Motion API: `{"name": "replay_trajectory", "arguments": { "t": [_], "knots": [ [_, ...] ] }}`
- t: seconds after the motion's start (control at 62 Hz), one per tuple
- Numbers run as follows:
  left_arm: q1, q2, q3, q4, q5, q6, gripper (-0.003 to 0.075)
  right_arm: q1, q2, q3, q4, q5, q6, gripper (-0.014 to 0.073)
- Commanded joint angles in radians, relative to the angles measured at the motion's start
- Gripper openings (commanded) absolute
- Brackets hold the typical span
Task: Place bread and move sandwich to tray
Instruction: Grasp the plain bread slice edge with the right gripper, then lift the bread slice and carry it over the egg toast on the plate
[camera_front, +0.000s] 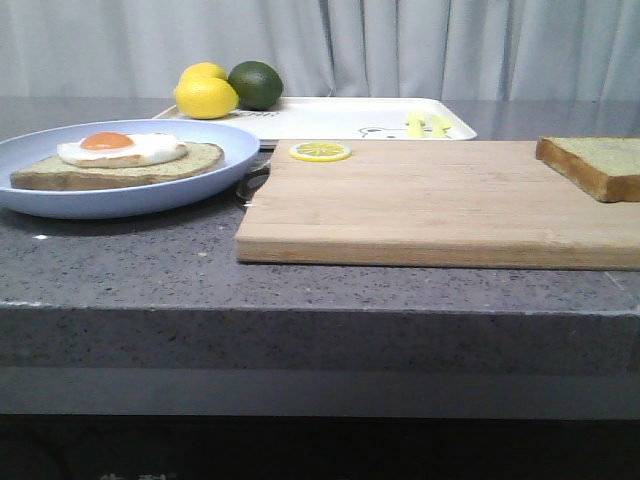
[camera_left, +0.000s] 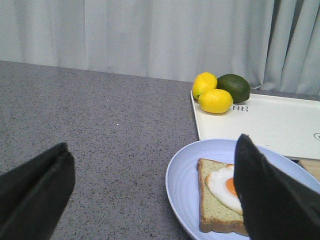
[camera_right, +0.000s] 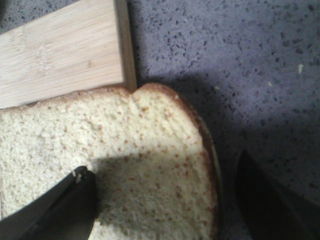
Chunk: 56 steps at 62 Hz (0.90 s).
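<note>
Thick bread slice (camera_front: 592, 165) lying flat at the far right end of the wooden cutting board (camera_front: 420, 205), cut off by the right edge of the front view. In the right wrist view (camera_right: 125, 165), overhanging the board's corner (camera_right: 60, 55) above the grey speckled worktop (camera_right: 240, 60). Right gripper (camera_right: 165, 205) just over it, fingers (camera_right: 60, 205) spread apart, one above the crumb, the other beyond the crust; contact impossible to judge. Neither arm visible from the front.

One thinner slice (camera_front: 115, 170) with one fried egg (camera_front: 122, 148) on the round light-blue plate (camera_front: 60, 200), left of the board. Seen from the left wrist (camera_left: 150, 195), fingers (camera_left: 35, 185) wide apart, one hiding part of the egg (camera_left: 225, 187).

White tray (camera_front: 340, 120) behind, partly hidden by board and plate. Two lemons (camera_front: 206, 97) and one avocado (camera_front: 256, 84) at its far left corner. One lemon round (camera_front: 320, 151) on the board's far left edge.
</note>
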Motion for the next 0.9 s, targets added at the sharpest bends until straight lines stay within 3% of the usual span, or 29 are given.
{"name": "replay_trajectory", "arguments": {
  "t": [0.0,0.065,0.129,0.307,0.387,0.646,0.775,0.888],
  "knots": [
    [-0.002,0.004,-0.038,-0.001,-0.084,0.0,0.0629,-0.009,-0.025,-0.033,0.074,0.002,-0.04,0.0582],
    [-0.002,0.004,-0.038,-0.001,-0.084,0.0,0.0629,-0.009,-0.014,-0.033,0.082,0.023,-0.045,0.0565],
    [-0.002,0.004,-0.038,-0.001,-0.084,0.0,0.0629,-0.009,-0.009,-0.033,0.092,0.046,-0.045,0.0486],
    [-0.002,0.004,-0.038,-0.001,-0.084,0.0,0.0629,-0.009,-0.029,-0.033,0.1,0.057,-0.044,-0.0006],
    [-0.002,0.004,-0.038,-0.001,-0.084,0.0,0.0629,-0.013,-0.052,-0.038,0.112,0.06,-0.044,-0.0116],
    [-0.002,0.004,-0.038,-0.001,-0.084,0.0,0.0629,-0.019,-0.173,-0.044,0.29,0.073,-0.044,-0.0114],
    [-0.002,0.004,-0.038,-0.001,-0.084,0.0,0.0629,0.022,-0.214,-0.044,0.518,0.123,-0.045,-0.0114],
    [-0.002,0.004,-0.038,-0.001,-0.084,0.0,0.0629,0.134,-0.215,-0.044,0.683,0.145,-0.058,-0.0114]
  ]
}}
